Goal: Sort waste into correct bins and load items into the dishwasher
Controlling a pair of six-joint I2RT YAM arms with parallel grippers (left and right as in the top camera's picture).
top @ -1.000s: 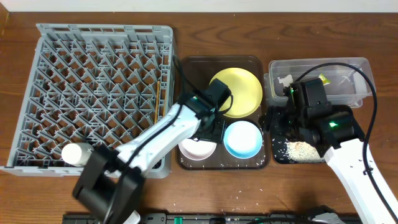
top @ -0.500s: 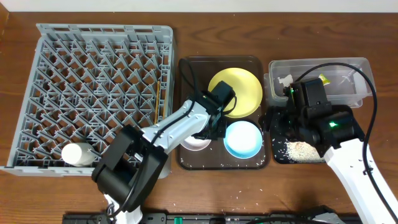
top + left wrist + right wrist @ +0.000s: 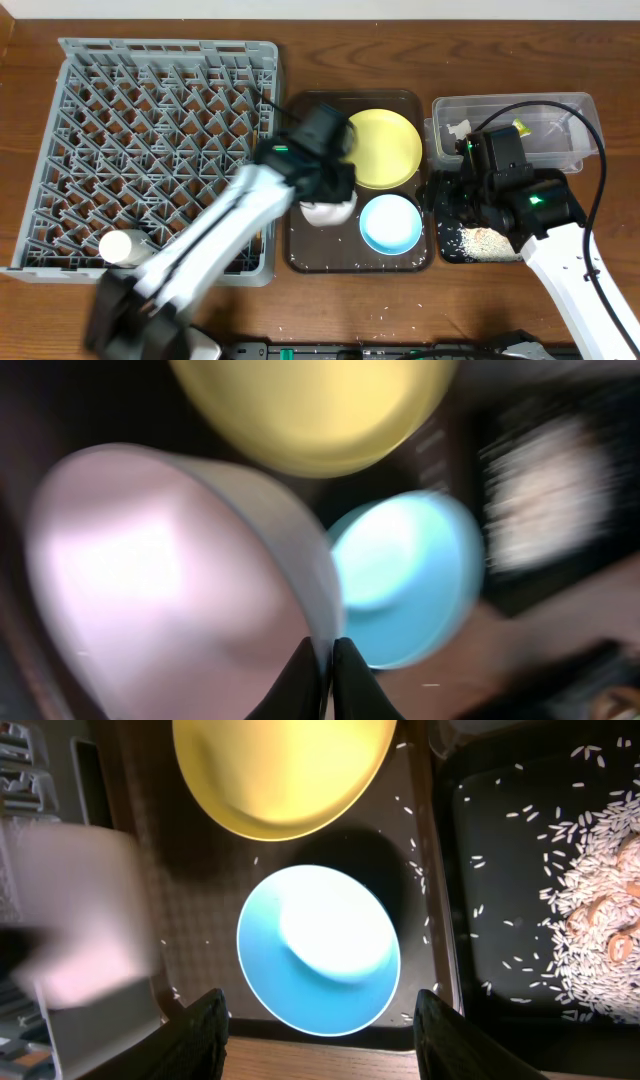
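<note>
My left gripper (image 3: pixel 328 672) is shut on the rim of the white bowl (image 3: pixel 170 580), one finger inside and one outside. From overhead the bowl (image 3: pixel 330 211) hangs over the left part of the brown tray (image 3: pixel 300 262), under the blurred left arm. The light blue bowl (image 3: pixel 390 223) and the yellow plate (image 3: pixel 385 148) rest on that tray. My right gripper (image 3: pixel 328 1042) stands open just right of the blue bowl (image 3: pixel 318 950), holding nothing. White rice (image 3: pixel 590 930) lies in the black tray (image 3: pixel 448 252).
The large grey dish rack (image 3: pixel 150 150) fills the left side, with a white cylinder (image 3: pixel 120 246) lying at its near left corner. The clear tub (image 3: pixel 560 105) at the back right holds a white tissue (image 3: pixel 458 130) and a snack wrapper (image 3: pixel 520 128). Loose rice grains dot the brown tray.
The left gripper has shut on the white bowl's rim and raised it from the tray, moving it toward the back of the tray. The right arm has stayed still.
</note>
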